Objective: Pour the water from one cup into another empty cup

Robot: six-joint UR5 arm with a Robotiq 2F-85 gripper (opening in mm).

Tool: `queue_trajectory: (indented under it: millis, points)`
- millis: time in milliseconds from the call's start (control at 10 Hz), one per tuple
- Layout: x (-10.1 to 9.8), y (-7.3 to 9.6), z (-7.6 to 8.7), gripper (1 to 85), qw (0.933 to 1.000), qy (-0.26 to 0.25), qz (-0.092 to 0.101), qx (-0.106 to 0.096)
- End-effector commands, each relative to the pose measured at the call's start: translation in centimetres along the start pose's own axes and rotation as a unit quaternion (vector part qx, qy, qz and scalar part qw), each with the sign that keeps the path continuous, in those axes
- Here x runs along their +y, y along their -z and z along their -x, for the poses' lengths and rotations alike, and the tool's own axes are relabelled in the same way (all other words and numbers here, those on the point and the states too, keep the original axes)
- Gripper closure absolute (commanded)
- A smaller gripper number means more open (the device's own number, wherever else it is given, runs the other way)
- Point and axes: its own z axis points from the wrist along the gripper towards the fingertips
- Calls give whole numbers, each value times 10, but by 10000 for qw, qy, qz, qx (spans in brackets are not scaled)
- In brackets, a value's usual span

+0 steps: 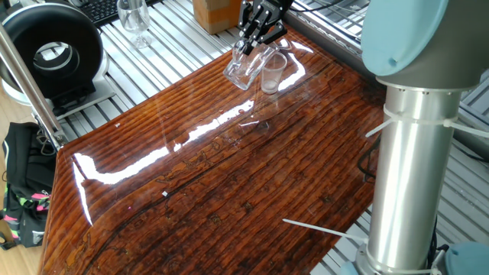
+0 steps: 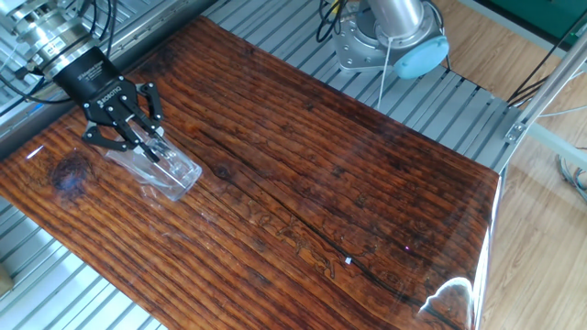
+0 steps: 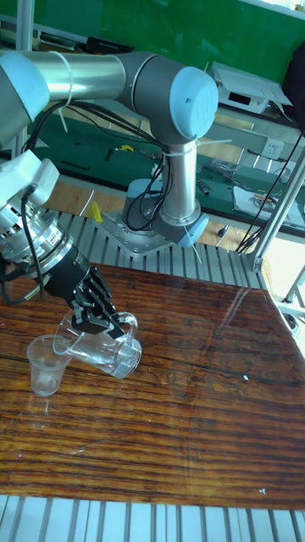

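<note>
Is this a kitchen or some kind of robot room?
Probably a robot lab or workshop, not a kitchen: a big robot arm is bolted to a ribbed metal bench, with cables and electronic equipment behind it.

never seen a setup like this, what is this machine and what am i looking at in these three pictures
This is a robot arm: grey tubes joined by blue-capped joints, bolted beside a glossy wooden table. At its tip is a black two-fingered hand.

All three pictures show the same moment. Two cameras look down at the table from opposite sides; the tall picture faces the arm from the front.

The hand is closed on a clear jug with a handle, tipped well over so its mouth points toward a smaller cloudy cup standing upright on the table. It is a pouring pose; the pictures are too coarse to show any water.

Off the table, one view shows a stemmed glass, a cardboard box and a round black device.
</note>
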Motion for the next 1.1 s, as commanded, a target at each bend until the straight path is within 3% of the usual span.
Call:
queue_trajectory:
  millis: [0, 500, 1000]
  points:
    - [0, 5, 2, 840, 10000, 4, -11, -57]
    - [0, 5, -5, 840, 10000, 42, -11, -57]
    - [-3, 4, 3, 840, 9996, -21, -23, -280]
